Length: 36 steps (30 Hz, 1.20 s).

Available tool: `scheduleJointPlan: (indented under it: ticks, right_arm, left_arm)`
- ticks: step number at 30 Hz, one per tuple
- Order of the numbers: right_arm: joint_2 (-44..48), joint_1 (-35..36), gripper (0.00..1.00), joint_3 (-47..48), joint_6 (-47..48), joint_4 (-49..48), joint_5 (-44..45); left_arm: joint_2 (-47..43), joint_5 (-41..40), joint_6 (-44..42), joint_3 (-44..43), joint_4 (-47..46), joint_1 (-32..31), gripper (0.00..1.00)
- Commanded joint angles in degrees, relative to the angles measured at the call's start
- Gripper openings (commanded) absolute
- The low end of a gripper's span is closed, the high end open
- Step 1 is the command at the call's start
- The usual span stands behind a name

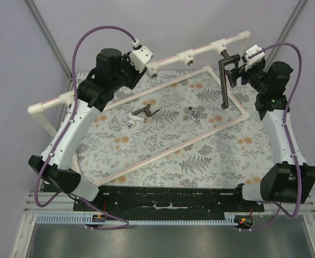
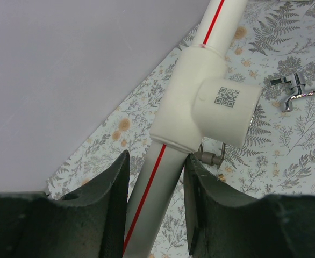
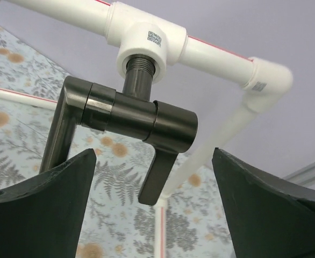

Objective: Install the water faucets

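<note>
Dark L-shaped faucet (image 3: 130, 115) sits threaded in a pipe frame (image 2: 187, 102) socket near its right end. Right gripper (image 3: 153, 177): jaws apart, flanking it, no contact. Left gripper (image 2: 156, 161) is clamped on the pipe frame. Likely next: turn the dark L-shaped faucet in its socket so that it hangs down.

I see a white pipe frame (image 1: 188, 55) with a thin red stripe along its tubes; its lower rectangle lies flat on a fern-and-flower patterned cloth (image 1: 200, 156). One tee fitting (image 2: 200, 97) on the frame carries a small QR label (image 2: 227, 97). Behind the frame rises a plain grey backdrop (image 1: 163, 21). Nearer to me than the frame, a black plate (image 1: 168, 194) borders the cloth, and beyond it runs a white slotted duct (image 1: 163, 221).
</note>
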State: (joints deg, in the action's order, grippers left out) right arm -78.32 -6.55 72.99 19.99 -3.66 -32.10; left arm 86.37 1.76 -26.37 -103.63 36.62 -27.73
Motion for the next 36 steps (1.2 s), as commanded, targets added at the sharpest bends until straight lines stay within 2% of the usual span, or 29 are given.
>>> scheduleJointPlan:
  ticks: [1,8,15,19,24,32,36]
  right_arm:
    - [1.51,0.13,0.98,0.48,14.44,-2.41,-1.38]
    - [-1.04,0.39,0.96,3.47,24.22,-1.96,-6.05]
    - [-3.41,0.83,0.85,4.88,24.58,-3.36,-9.21]
    - [-4.38,0.83,0.81,4.88,20.81,-5.12,-11.31]
    - [-5.52,0.83,0.72,2.42,3.17,-13.98,-12.47]
    - [-7.45,0.83,0.48,-3.20,-34.01,-30.07,-8.43]
    - [-9.30,0.83,0.37,-3.65,-51.31,-30.18,-3.17]
  left_arm:
    - [-1.90,-7.03,10.73,0.71,-2.70,1.53,0.02]
    - [-1.82,-6.51,10.81,0.54,-2.78,1.53,0.02]
    - [-1.82,-6.51,10.81,0.72,-2.78,1.53,0.02]
    - [-1.73,-6.77,10.90,1.07,-2.78,1.53,0.02]
    - [-1.38,-6.33,11.16,0.98,-2.78,1.53,0.02]
    - [-2.25,-5.10,11.60,2.47,-3.83,1.45,0.02]
    - [-2.26,-4.84,11.87,3.18,-4.54,1.53,0.02]
